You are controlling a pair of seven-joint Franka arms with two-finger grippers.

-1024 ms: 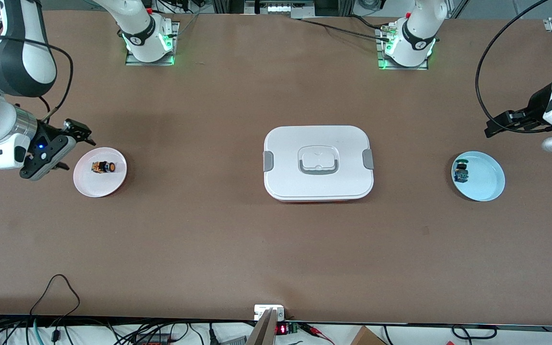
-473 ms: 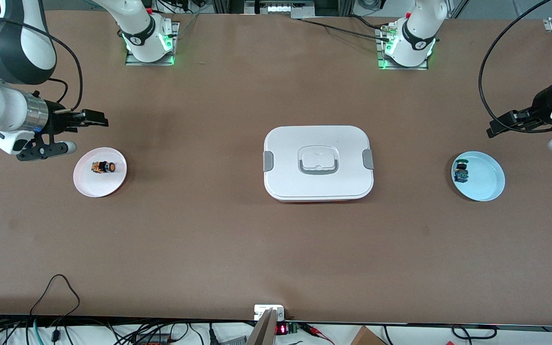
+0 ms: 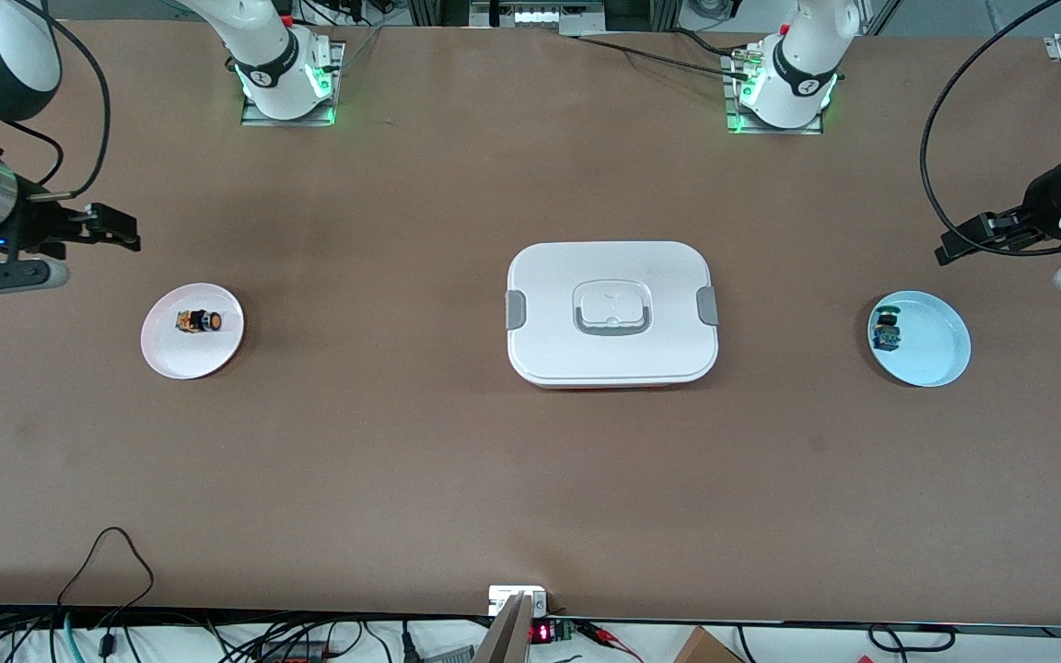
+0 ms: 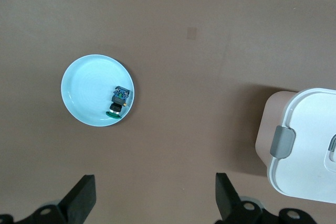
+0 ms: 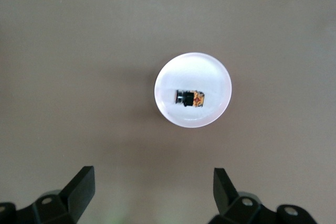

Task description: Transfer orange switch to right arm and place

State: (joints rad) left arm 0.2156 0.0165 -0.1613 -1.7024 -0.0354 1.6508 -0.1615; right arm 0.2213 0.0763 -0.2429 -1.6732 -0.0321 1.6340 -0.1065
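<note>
So the tiny orange-capped black switch (image 3: 198, 321) is lying on its side in the round white plate (image 3: 171, 354) at the right arm's end of the brown surface (image 3: 402, 442). Right claw (image 5: 152, 192) hangs empty, fingers spread wide, over bare surface near that plate. Left claw (image 4: 155, 203) is wide open too, up by the round light-blue plate (image 3: 940, 354).

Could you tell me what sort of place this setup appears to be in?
Probably a robotics lab: two arm bases bolted to a brown table, cables along its edge, and staged props, the orange switch on a plate.

Orange switch (image 3: 198, 321) is showing a black body, orange cap and yellowish base on a pale pink plate (image 3: 168, 358). Blue-and-black part (image 3: 885, 332) with green cap is sitting on a light blue plate (image 3: 940, 354). White lidded box (image 3: 612, 311) is showing grey latches against the plain brown tabletop (image 3: 530, 479).
</note>
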